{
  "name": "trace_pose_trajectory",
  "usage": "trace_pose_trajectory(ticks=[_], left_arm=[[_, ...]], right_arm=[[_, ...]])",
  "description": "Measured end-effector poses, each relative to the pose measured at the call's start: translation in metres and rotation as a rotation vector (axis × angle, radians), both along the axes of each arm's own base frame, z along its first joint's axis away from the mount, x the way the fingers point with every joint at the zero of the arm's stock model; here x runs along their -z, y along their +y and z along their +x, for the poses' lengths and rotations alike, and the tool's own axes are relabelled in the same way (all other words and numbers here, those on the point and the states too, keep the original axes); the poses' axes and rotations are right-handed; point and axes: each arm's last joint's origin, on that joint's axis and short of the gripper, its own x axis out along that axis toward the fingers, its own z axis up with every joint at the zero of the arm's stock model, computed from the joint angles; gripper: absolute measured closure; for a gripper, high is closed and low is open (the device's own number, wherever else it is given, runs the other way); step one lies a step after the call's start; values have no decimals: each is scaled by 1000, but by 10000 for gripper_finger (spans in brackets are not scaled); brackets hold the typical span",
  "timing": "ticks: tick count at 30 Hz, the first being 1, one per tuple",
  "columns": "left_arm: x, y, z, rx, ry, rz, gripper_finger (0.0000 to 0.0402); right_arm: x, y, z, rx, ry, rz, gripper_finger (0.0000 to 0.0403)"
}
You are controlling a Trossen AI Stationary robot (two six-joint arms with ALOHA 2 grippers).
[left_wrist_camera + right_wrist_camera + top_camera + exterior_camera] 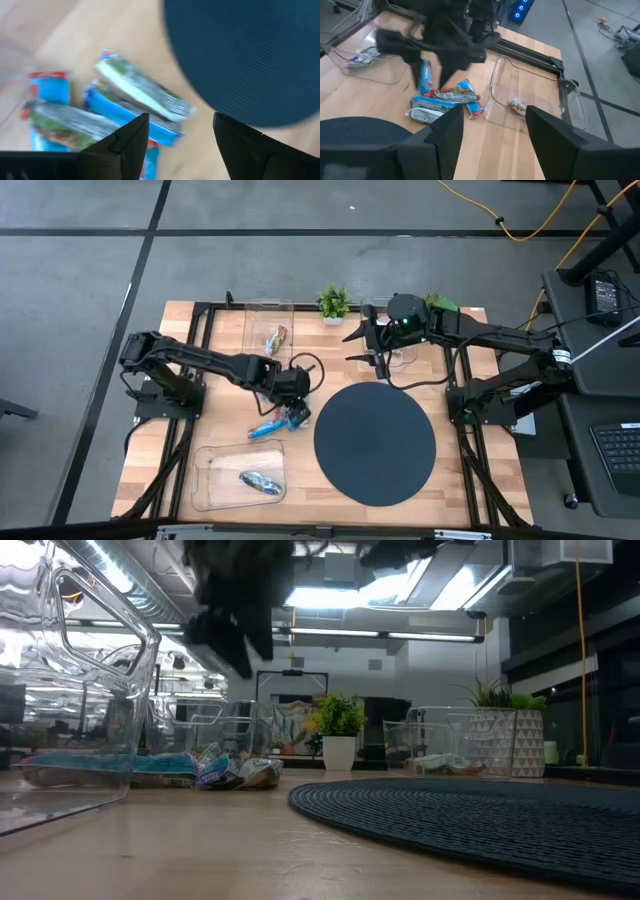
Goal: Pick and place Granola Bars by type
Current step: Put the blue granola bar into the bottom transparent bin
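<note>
High view: the left tool [296, 413] is being held well above a small pile of Granola Bars [268, 427] on the wooden desk [220, 330], between the near clear tray [205, 480] and the round dark mat [375, 442]. Its fingers [125, 142] are being kept apart, with nothing between them. The bars (blue and silver-white wrappers) are lying flat and overlapping, their long axes running in different directions. One more bar [260, 480] is lying inside the near tray, and another [276, 338] in the far tray [250, 340]. The right tool [372, 352] is being held over the desk's far side, fingers apart and empty.
</note>
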Motion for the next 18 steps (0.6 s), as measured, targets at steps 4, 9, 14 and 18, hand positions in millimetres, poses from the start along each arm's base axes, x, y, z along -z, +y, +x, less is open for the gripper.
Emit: trace_pose_trajectory(ticks=[4, 9, 14, 18], left_arm=[[17, 14, -6, -74, 56, -40, 189], [32, 20, -6, -68, 20, -95, 167], [43, 21, -5, -74, 42, -92, 140], [56, 20, -4, -90, 90, -117, 126]], right_arm=[[1, -3, -2, -16, 9, 19, 186], [2, -8, -3, -2, 16, 23, 186], [2, -11, -4, 12, 17, 23, 186], [2, -13, -4, 17, 15, 23, 186]])
